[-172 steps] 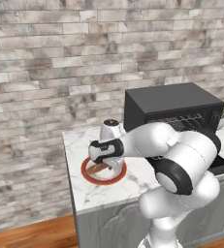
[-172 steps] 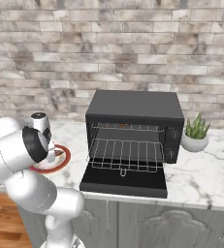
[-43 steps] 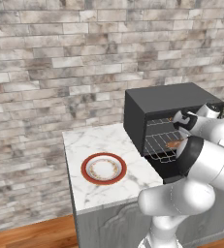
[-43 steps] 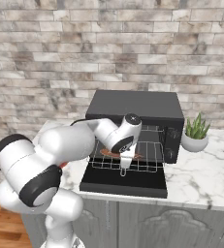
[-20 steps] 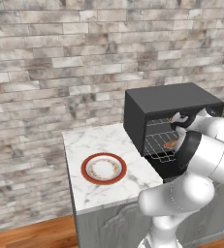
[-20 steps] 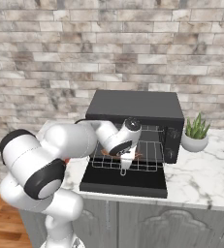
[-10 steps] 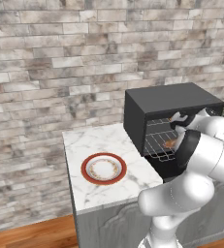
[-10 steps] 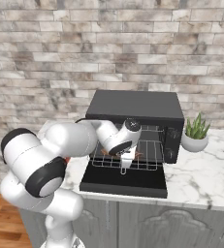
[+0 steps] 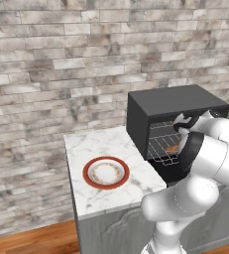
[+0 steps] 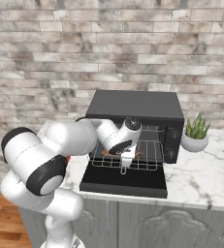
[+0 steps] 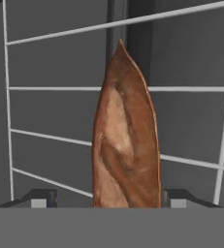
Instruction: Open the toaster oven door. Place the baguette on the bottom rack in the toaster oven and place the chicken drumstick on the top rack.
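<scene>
The black toaster oven stands on the counter with its door folded down flat. My gripper reaches into the oven's mouth. The baguette lies on the silver bottom rack, crosswise in the oven. My fingertips stand wide on either side of the loaf, and the jaws are open. The top rack is above, with a bit of the chicken drumstick showing on it. In the left base view a brown end of the baguette shows beside my arm. The chicken drumstick is mostly out of view.
A red-rimmed plate lies bare on the marble counter left of the oven. A small potted plant stands right of the oven. A stone wall runs behind, and the open door overhangs the counter's front edge.
The jaws have spread apart and let go of the baguette, which now rests on the rack. The arm has hardly moved.
</scene>
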{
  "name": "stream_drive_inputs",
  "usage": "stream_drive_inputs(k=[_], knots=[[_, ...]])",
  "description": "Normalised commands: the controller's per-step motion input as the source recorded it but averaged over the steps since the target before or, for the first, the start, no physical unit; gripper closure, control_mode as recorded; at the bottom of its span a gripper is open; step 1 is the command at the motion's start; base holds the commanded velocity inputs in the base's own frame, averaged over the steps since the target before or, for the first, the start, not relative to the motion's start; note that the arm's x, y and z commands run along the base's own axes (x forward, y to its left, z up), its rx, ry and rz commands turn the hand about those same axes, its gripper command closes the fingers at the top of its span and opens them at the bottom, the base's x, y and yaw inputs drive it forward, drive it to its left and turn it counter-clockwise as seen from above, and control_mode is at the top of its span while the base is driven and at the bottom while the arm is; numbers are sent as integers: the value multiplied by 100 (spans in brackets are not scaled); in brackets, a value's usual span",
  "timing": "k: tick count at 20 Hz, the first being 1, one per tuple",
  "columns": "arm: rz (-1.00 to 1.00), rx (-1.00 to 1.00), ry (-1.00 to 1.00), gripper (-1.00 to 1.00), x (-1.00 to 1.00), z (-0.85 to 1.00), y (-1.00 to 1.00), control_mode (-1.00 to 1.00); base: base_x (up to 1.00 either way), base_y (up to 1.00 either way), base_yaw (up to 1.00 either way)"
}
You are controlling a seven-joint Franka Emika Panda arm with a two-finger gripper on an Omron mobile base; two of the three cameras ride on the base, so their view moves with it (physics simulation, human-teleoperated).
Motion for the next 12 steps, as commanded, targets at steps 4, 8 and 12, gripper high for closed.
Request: stream_drive_inputs(k=[4,8,12], knots=[[0,0,-2,-100,0,0,-9,-100,0,0,0],[0,0,-2,-100,-7,8,-11,-100,0,0,0],[0,0,-2,-100,-35,12,-12,-100,0,0,0]])
